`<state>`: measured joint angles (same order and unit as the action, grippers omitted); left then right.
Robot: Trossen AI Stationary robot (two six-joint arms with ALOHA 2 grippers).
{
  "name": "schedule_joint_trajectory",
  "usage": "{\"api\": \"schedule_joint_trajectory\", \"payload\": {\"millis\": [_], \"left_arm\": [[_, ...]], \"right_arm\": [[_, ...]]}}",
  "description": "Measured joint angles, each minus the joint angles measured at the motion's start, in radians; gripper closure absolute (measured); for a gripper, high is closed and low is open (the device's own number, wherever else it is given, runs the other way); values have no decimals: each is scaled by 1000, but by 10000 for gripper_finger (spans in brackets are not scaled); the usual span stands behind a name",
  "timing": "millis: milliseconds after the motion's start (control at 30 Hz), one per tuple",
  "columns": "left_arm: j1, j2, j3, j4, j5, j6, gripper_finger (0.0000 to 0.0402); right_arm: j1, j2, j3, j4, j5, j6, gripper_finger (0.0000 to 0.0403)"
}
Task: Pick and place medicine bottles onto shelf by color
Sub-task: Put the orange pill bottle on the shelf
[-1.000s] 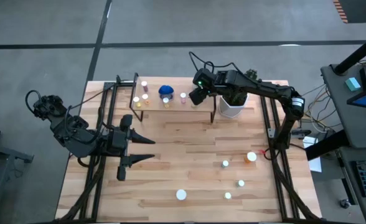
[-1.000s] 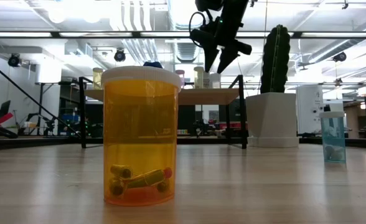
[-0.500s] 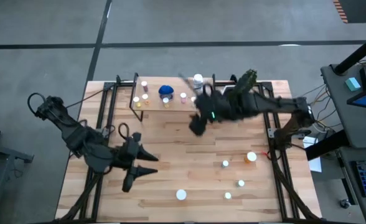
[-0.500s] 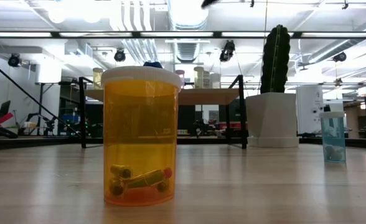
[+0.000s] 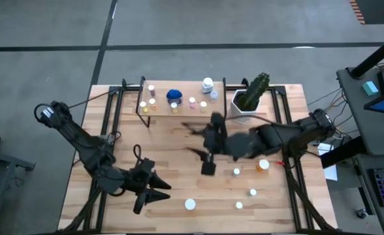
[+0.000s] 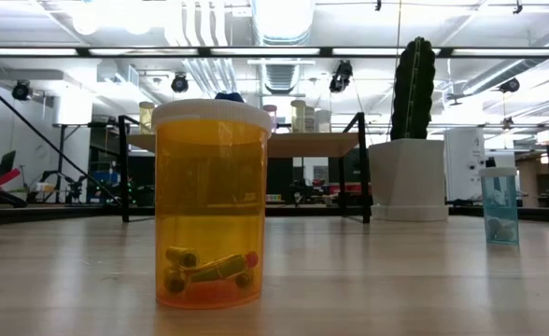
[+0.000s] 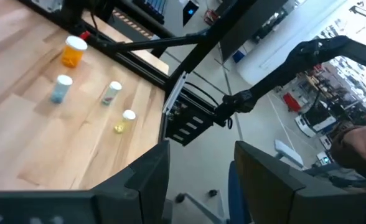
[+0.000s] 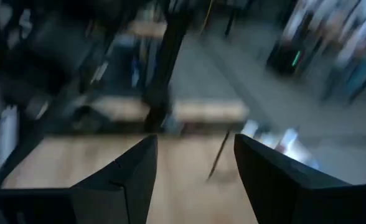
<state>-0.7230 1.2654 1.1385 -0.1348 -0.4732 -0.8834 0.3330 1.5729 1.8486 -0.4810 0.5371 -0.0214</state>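
Note:
The shelf (image 5: 179, 108) stands at the table's far side and carries several small bottles and the blue bottle (image 5: 174, 96). More bottles stand on the table's near right part: an amber one (image 5: 264, 164), small ones (image 5: 236, 172) (image 5: 252, 192) (image 5: 239, 205) and a second amber one (image 5: 190, 204). The low view shows a big amber bottle (image 6: 211, 201) up close and a teal one (image 6: 500, 205). My right gripper (image 5: 193, 140) hangs open over mid-table, blurred. My left gripper (image 5: 158, 187) is open near the near edge, left of the nearer amber bottle. Neither touches anything.
A white pot with a green cactus (image 5: 247, 99) stands right of the shelf. Black frame rails run along the table's left (image 5: 110, 130) and right (image 5: 287, 130) sides. In the left wrist view, several bottles (image 7: 74, 50) stand near the table's right edge, with floor beyond.
My right gripper has left the shelf's right end, risen out of the low view and swung toward the near edge to mid-table, still open. My left gripper has moved toward the near edge and slightly right. The bottles have stayed where they were.

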Motion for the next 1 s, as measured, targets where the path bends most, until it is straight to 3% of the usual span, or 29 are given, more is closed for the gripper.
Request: {"api": "schedule_joint_trajectory", "payload": {"millis": [133, 267, 400, 767, 1000], "left_arm": [[17, 24, 0, 16, -20, -2, 237], [23, 67, 0, 102, -145, 0, 237], [22, 135, 1, 209, -266, 4, 237], [23, 255, 41, 284, -259, -76, 237], [23, 255, 75, 246, -228, -86, 237]], "right_arm": [[-49, -4, -15, 113, -68, -128, 200], [-65, -1, -49, 103, -172, -80, 200], [-58, -1, -99, 113, -178, -68, 200], [-54, -68, -187, 119, -236, -106, 200], [-54, -186, -363, 190, -261, -46, 200]]}}
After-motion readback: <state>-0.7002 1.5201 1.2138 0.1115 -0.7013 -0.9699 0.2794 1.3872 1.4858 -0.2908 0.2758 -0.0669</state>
